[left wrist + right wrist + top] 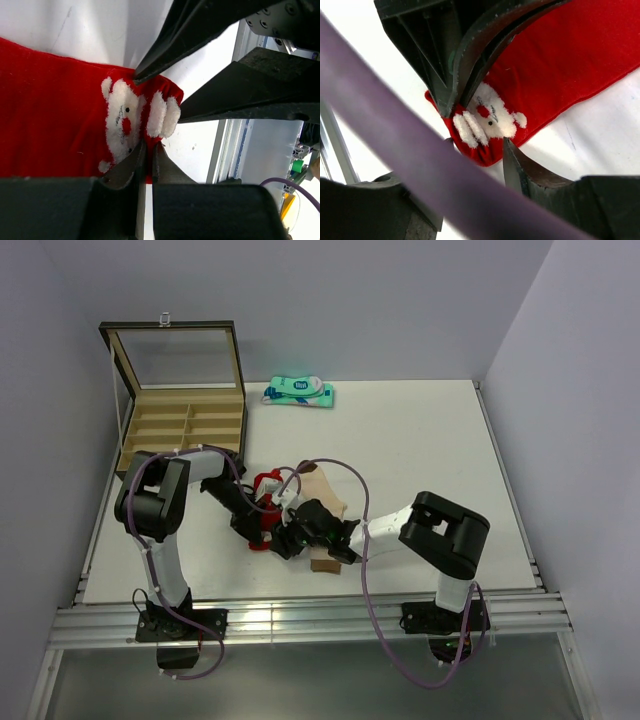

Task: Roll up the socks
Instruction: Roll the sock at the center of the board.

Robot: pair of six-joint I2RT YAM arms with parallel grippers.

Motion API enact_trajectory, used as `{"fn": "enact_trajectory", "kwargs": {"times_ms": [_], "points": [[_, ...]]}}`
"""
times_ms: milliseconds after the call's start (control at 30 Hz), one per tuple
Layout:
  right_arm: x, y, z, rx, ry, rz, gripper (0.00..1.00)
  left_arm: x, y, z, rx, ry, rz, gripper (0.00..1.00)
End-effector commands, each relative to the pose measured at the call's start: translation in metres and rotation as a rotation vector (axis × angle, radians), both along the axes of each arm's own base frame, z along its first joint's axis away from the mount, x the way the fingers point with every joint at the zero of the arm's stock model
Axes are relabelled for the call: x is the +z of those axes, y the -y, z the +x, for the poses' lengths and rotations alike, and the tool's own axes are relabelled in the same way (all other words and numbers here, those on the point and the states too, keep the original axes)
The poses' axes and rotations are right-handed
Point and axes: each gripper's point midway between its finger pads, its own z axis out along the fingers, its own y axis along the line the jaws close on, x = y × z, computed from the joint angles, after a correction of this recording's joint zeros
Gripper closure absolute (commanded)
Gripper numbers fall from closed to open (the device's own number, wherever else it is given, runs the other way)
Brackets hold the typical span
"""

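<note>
Left fingers (126, 168) pinched on red sock (50, 115) edge | right fingers (517, 167) open, straddling its patch end

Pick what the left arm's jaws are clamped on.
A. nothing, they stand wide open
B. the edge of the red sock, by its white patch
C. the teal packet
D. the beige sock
B: in the left wrist view the left arm's jaws are pressed nearly together with the edge of the red sock between them, just below its white patch.
</note>
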Motion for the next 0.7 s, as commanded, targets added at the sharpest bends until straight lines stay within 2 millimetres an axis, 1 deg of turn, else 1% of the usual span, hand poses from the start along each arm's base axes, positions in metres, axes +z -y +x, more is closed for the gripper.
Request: {"fn": "enact_trajectory", "kwargs": {"times_ms": [0,33,133,167,267,400,433,467,500,533,600,633,667], "points": [[0.014,-0.012,0.008,-0.022,0.036,0.054,0.49,0.003,0.008,0.007,0.002,0.025,-0.032,1.0],[0.013,-0.012,0.008,-0.025,0.036,0.052,0.5,0.002,0.008,0.007,0.004,0.022,-0.03,1.0],[0.01,-0.012,0.012,-0.05,0.032,0.048,0.56,0.001,0.008,0.008,0.014,0.025,-0.026,0.99],[0.007,-0.011,0.012,-0.059,0.023,0.04,0.62,0.001,0.008,0.008,0.015,0.029,-0.027,1.0],[0.003,-0.011,0.015,-0.08,0.012,0.027,0.76,0.003,0.01,0.009,0.018,0.033,-0.035,0.99],[-0.003,-0.007,0.016,-0.115,-0.01,0.018,0.88,0.004,0.011,0.011,0.025,0.04,-0.035,0.99],[-0.003,-0.007,0.017,-0.121,-0.015,0.017,0.9,0.003,0.011,0.011,0.031,0.039,-0.032,0.95],[-0.003,-0.007,0.017,-0.128,-0.019,0.016,0.95,0.004,0.011,0.013,0.037,0.046,-0.032,0.92],[-0.006,-0.005,0.016,-0.141,-0.041,0.008,0.97,0.003,0.011,0.016,0.044,0.068,-0.033,0.89],[-0.003,-0.006,0.017,-0.144,-0.046,0.011,0.99,0.004,0.012,0.017,0.055,0.076,-0.029,0.86],[-0.004,-0.004,0.015,-0.162,-0.081,-0.002,1.0,0.007,0.011,0.019,0.072,0.115,-0.023,0.77],[-0.006,-0.003,0.015,-0.172,-0.098,-0.014,1.0,0.008,0.013,0.027,0.091,0.148,-0.026,0.73],[-0.01,0.002,0.012,-0.181,-0.127,-0.039,1.0,0.01,0.013,0.029,0.103,0.169,-0.023,0.71]]}}
